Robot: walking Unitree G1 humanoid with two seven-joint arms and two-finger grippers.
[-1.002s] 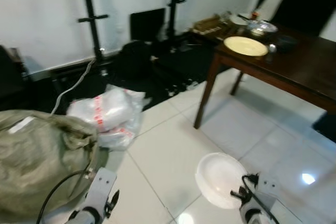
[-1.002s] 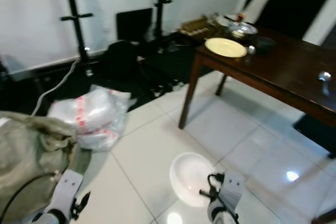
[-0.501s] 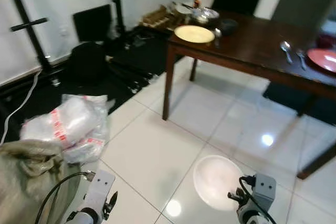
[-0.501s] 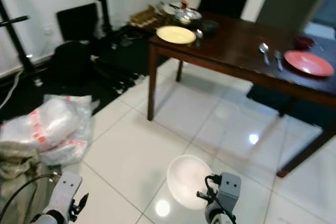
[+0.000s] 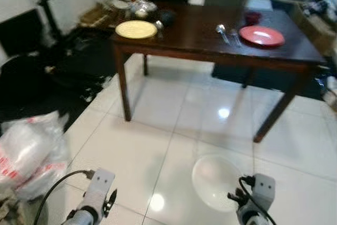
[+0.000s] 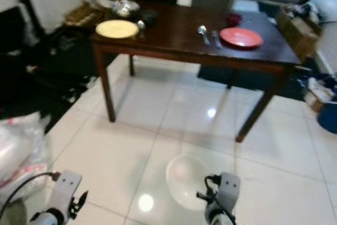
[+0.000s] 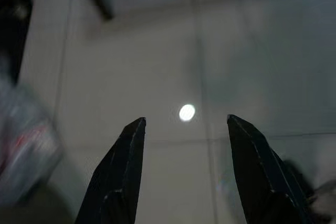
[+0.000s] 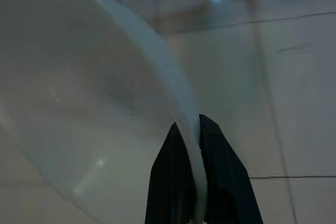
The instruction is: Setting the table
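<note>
The right tool (image 8: 195,182) is clamped on the rim of the white bowl (image 6: 184,178), carried level and low over the floor tiles for transport. The left tool (image 7: 184,145) hangs idle, fingers apart. Far ahead stands the table (image 6: 174,35), bearing a yellow plate (image 6: 117,28), a red plate (image 6: 241,37) and cutlery (image 6: 202,31).

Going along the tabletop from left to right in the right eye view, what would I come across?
Yellow plate → spoon → red plate. The small items crowded at the table's far left corner overlap too much to place.
</note>
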